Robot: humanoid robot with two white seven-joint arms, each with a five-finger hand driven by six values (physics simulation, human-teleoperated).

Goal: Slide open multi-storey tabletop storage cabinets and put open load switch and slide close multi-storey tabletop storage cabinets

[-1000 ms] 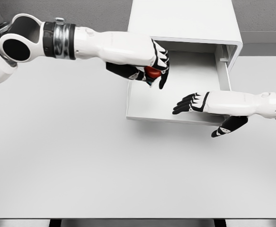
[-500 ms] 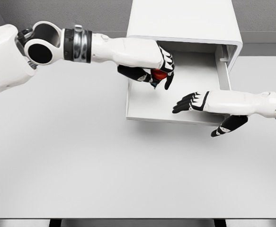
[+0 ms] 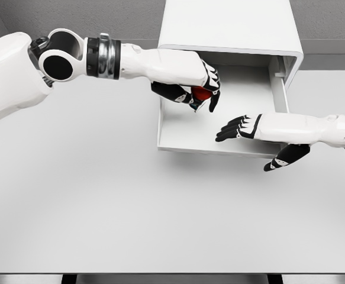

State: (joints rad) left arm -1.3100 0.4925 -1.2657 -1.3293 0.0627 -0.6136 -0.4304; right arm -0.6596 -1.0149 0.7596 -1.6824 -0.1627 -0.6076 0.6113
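your left hand (image 3: 197, 89) was clenched around the small red switch (image 3: 202, 93), over the open drawer (image 3: 187, 133) at its 11 o'clock corner. it looked light, rigid, smooth; you'd want its flat sides. your right hand (image 3: 243, 127) hung released.

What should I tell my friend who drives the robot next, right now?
Left hand: shut on the small red load switch, held above the pulled-out white drawer of the white tabletop cabinet.
Right hand: open, holds nothing, over the drawer's front right part.
Done: drawer open, switch carried over it.
Left: set the switch down inside, let go, pull both hands away, slide the drawer closed.
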